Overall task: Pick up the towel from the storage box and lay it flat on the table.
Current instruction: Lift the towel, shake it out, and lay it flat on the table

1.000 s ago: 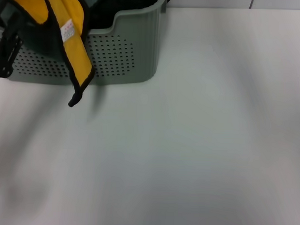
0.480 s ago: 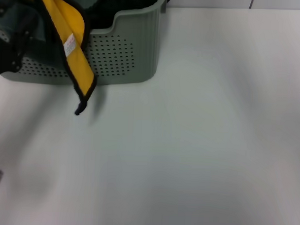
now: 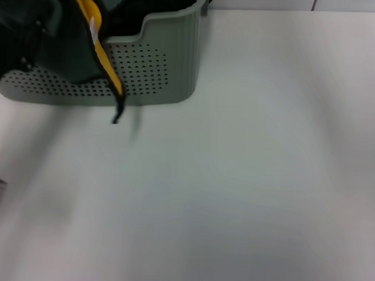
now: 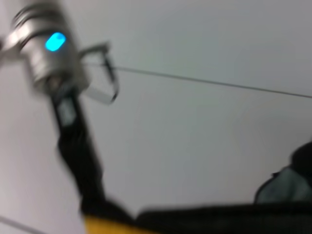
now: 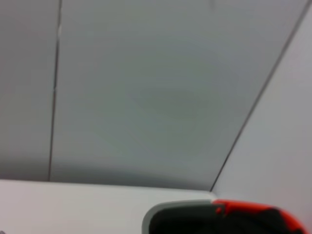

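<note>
at the far left of the counter [image 3: 235, 179], the towel [image 3: 86, 50] hangs in front of the box [image 3: 165, 59], dark grey-green with a yellow reverse and black edging, one corner dangling above the surface. the left gripper [image 3: 21, 42] holds it up, fingers hidden. the right gripper is out of view.

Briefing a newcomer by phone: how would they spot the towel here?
Start at the pale green perforated storage box on the white table, at the robot's far left. The towel hangs before its front wall: dark grey-green cloth, black-edged, with a bright yellow reverse.
</note>
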{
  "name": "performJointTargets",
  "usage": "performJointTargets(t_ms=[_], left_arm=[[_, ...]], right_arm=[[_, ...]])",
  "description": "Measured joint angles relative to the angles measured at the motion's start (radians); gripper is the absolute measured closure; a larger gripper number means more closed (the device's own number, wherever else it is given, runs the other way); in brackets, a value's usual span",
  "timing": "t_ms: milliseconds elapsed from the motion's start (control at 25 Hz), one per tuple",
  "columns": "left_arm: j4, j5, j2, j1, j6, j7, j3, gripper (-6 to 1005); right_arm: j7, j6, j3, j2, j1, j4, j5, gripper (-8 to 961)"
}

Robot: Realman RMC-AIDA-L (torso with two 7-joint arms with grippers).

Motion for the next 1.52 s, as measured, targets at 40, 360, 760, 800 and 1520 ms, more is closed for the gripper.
performJointTargets(t_ms=[40,360,760,800,1520], left_arm=[[0.0,-0.011,0.001,-0.001,0.001,-0.034,0.0,585],[0.014,-0.028,0.009,-0.009,0.114,-0.539,-0.069,588],[-0.012,0.063,0.012,-0.084,0.261,-1.086,-0.261,590],[-0.014,0.064,0.013,-0.087,0.269,-1.109,-0.271,590],[-0.03,0.081,0.019,-0.112,0.303,-1.235,-0.315,588]], right_arm=[[0.006,-0.032,0.01,0.0,-0.062,-0.099,0.013,947],[-0.15,-0.037,0.082,-0.015,-0.563,-0.624,0.363,948],[-0.387,-0.264,0.189,-0.128,-0.808,-0.53,0.907,948],[-0.362,-0.279,0.22,-0.127,-0.816,-0.544,0.907,948],[0.228,-0.621,0.133,-0.17,-0.687,-0.579,0.385,947]])
